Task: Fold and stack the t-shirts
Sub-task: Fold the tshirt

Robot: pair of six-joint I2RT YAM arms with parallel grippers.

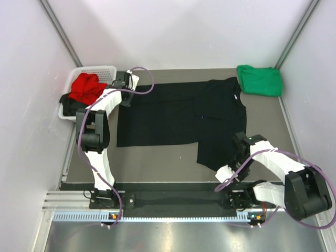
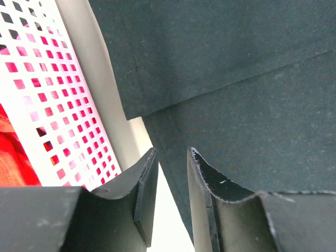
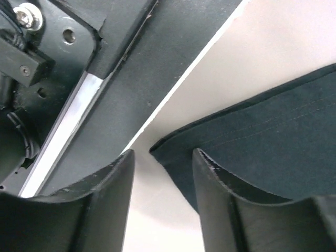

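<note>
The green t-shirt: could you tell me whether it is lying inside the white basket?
No, the green t-shirt lies on the table at the far right corner, well apart from the white basket at far left.

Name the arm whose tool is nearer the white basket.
Left. The left tool sits beside the white basket, at the black t-shirt's edge; the right tool is across the table, at that shirt's near corner.

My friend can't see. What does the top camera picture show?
A big black t-shirt lies spread on the table between the left arm and right arm. A folded green t-shirt sits far right, a white basket holding a red one far left.
</note>
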